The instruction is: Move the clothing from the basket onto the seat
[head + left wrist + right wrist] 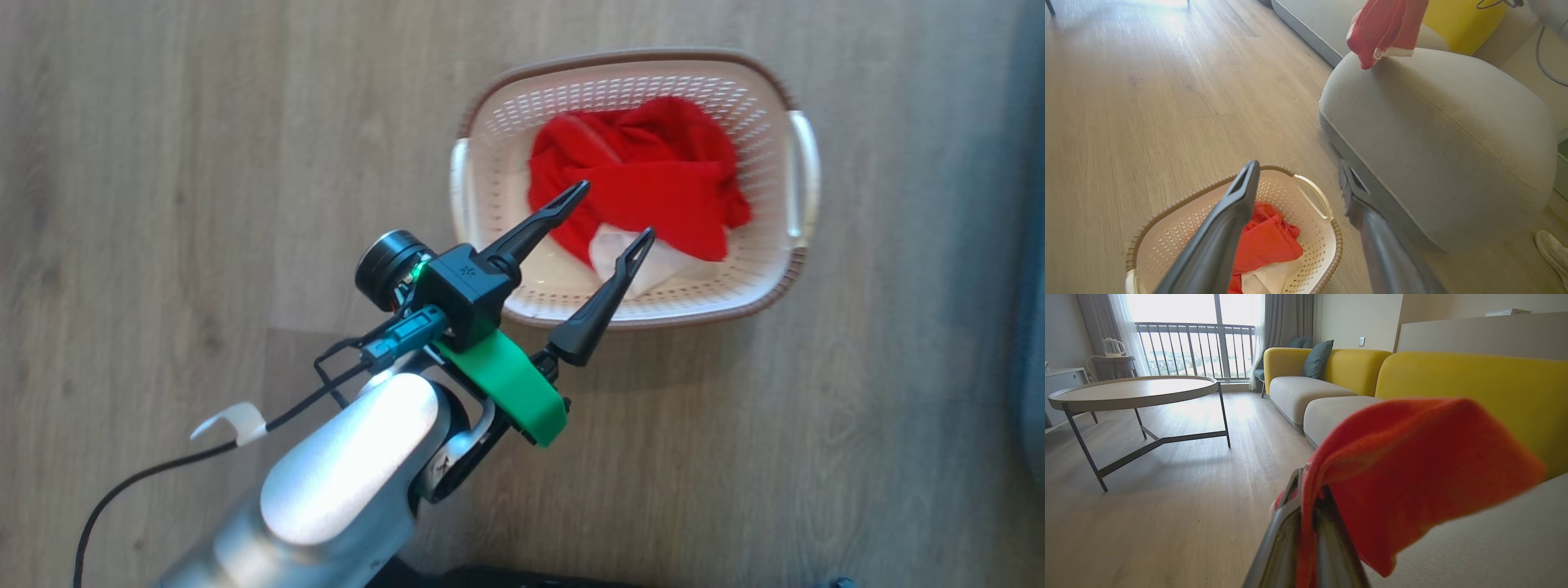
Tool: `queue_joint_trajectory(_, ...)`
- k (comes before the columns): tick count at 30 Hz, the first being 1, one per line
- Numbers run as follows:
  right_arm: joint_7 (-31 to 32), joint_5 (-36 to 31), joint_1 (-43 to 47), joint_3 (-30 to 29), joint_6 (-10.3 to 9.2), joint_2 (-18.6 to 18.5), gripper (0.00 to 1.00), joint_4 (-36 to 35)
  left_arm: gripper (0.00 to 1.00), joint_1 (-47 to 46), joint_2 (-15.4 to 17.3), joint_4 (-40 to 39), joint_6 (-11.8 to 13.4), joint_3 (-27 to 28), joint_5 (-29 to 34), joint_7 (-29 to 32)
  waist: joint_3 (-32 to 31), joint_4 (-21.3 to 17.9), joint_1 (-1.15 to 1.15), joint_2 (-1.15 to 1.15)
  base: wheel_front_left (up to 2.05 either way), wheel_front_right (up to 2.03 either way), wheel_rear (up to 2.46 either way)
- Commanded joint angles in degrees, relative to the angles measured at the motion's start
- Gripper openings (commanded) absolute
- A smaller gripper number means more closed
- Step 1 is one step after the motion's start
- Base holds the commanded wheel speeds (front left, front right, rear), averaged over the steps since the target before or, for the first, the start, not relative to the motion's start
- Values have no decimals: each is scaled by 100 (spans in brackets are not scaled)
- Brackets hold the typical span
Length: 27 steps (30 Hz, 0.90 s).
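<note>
Left claw spread wide and empty, poised above the basket, both dark fingertips over the heap inside. Within the basket, clothing: bright red fabric crumpled across the middle, a white piece tucked under it on the side nearest the claw. Basket itself on pale wooden floor, cream, perforated, brown-rimmed, a handle at each end.

Right claw clamped tight on a separate red garment, held up well away from the basket, cloth folded over the fingers and hanging down. From the left wrist, that same garment, white trim at its hem, dangling over the part of the seat farthest from the basket, lowest edge on or just above the cushion, contact not clear.

Seat just beside the basket, on the side of one handle: large, grey, round-edged, a line of pale stitching along its lower border. Beyond the seat, farther from the basket, yellow sofa backs. A pale shoe on the floor past the seat's corner.
</note>
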Motion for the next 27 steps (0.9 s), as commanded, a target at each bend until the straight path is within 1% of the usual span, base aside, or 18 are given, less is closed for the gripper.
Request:
queue_joint_trajectory(1,91,-60,-203,-59,40,-155,0,-181,100,8,41,-132,-15,157,-32,-72,102,195,-1,0,0,0,0)
queue_joint_trajectory(6,447,-409,-634,-564,40,-693,0,-182,100,159,-12,37,-69,97,-101,-185,-109,271,-1,0,0,0,0)
queue_joint_trajectory(10,726,-608,-793,-1027,40,-970,0,-179,100,328,33,64,-60,46,-145,-199,-293,140,-1,0,0,0,0)
queue_joint_trajectory(12,873,-659,-784,-1225,40,-1004,0,-180,100,373,68,12,-47,23,-155,-165,-262,34,-1,0,0,0,0)
queue_joint_trajectory(18,996,-657,-266,-1835,40,-919,0,-282,100,377,248,-228,-9,-37,-86,-4,7,-234,-1,0,0,0,0)
queue_joint_trajectory(21,964,-675,-58,-2245,40,-807,0,-386,100,364,361,-338,28,-33,-45,71,172,-307,-1,0,0,0,0)
queue_joint_trajectory(22,954,-689,44,-2439,40,-723,0,-475,100,351,426,-429,59,-19,-26,118,330,-337,-1,0,0,0,0)
queue_joint_trajectory(27,891,-702,199,-2621,40,-447,0,-611,100,318,555,-600,104,-9,20,222,704,-362,-1,0,0,0,0)
